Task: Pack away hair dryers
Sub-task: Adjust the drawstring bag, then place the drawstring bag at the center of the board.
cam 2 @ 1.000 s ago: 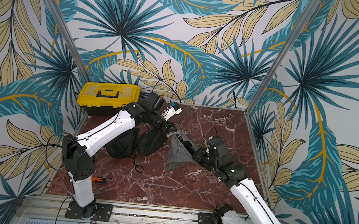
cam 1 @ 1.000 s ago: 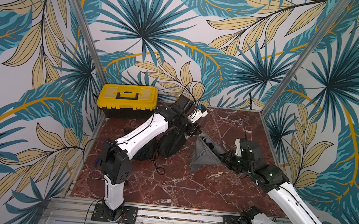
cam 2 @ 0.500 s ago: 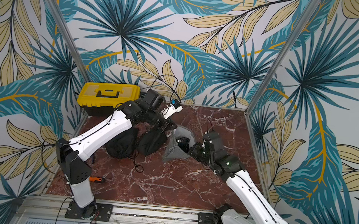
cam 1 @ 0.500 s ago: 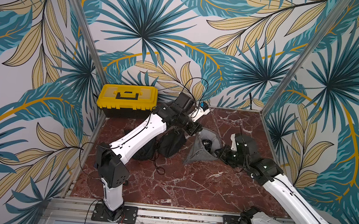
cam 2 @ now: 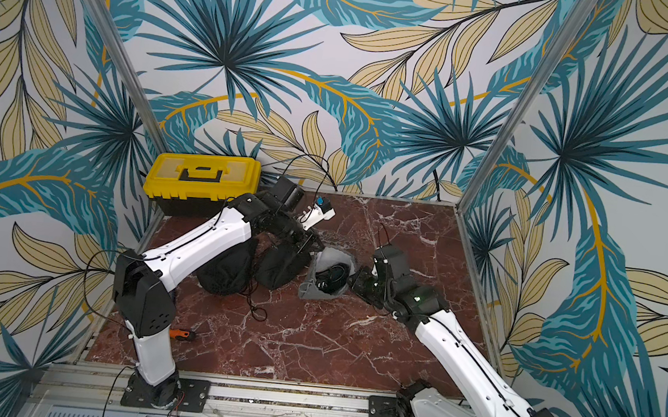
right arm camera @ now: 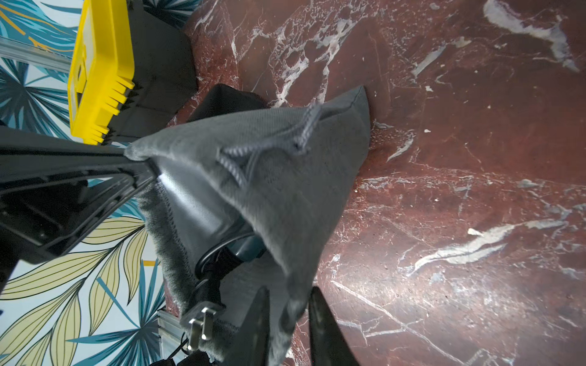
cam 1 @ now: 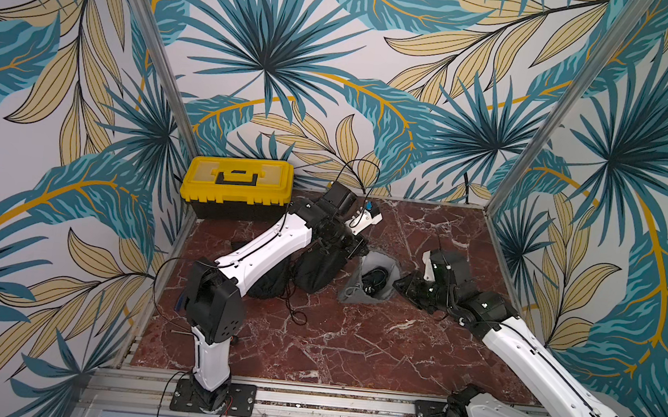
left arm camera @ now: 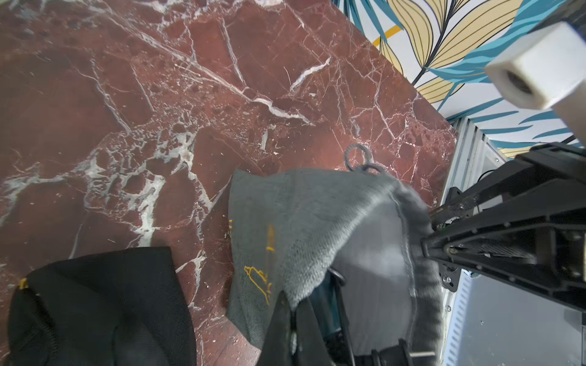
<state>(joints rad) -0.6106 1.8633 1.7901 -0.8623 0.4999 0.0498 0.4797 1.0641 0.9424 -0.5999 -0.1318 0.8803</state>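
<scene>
Grey pouch: a grey woven fabric drawstring pouch (cam 1: pixel 361 298) (cam 2: pixel 309 293) sits near the middle of the red marble tabletop (cam 1: pixel 352 345). In both top views its mouth stands open. Yellow stitching shows on its side in the left wrist view (left arm camera: pixel 285 215).
Hair dryer: a dark teal-blue plastic hair dryer (right arm camera: pixel 250 248) is inside the grey pouch and only a small part of its body can be seen. Its black cord (right arm camera: pixel 215 253) and a two-pin plug (right arm camera: pixel 198 326) are at the mouth.
Left gripper: the left gripper (cam 1: pixel 360 249) (right arm camera: pixel 139 158) is clenched on the far rim of the grey pouch and holds that rim up.
Right gripper: the right gripper (right arm camera: pixel 290 317) (cam 1: pixel 398 284) is at the near rim. Its jaws stand apart; the edge of the fabric hangs between them and is not pinched.
Black pouches: two black fabric pouches (cam 1: pixel 318 270) (cam 1: pixel 270 285) lie just beside the grey pouch, partly under the left arm. What is in them I cannot tell.
Toolbox: a yellow plastic toolbox with a black handle (cam 1: pixel 237 179) stands closed in the far left corner, well apart from the grey pouch.
</scene>
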